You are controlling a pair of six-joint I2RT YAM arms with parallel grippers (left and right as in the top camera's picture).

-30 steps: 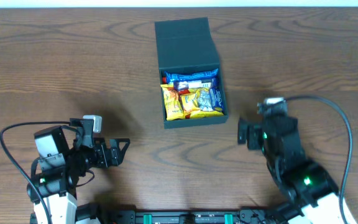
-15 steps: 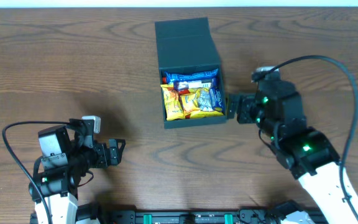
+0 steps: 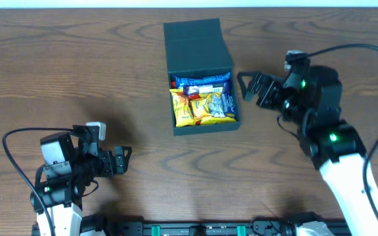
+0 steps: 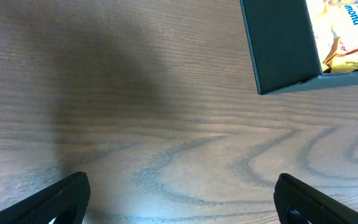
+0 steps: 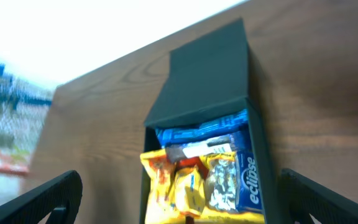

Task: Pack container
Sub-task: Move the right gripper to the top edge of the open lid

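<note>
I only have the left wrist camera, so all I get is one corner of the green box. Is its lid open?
Observer: Yes, the container has its flap lid standing open at the far side.
Operator: Where's the right gripper?
Observer: The right gripper is open and empty, raised well above the container, toward its right side.
Operator: Is anything packed?
Observer: Yes: yellow packets in front, a blue packet behind, an eclipse packet along the right wall.

Robotics lab workbench: wood-grain table [image 3: 77, 78], cabled left arm [image 3: 59, 176] and right arm [image 3: 323, 134].
</note>
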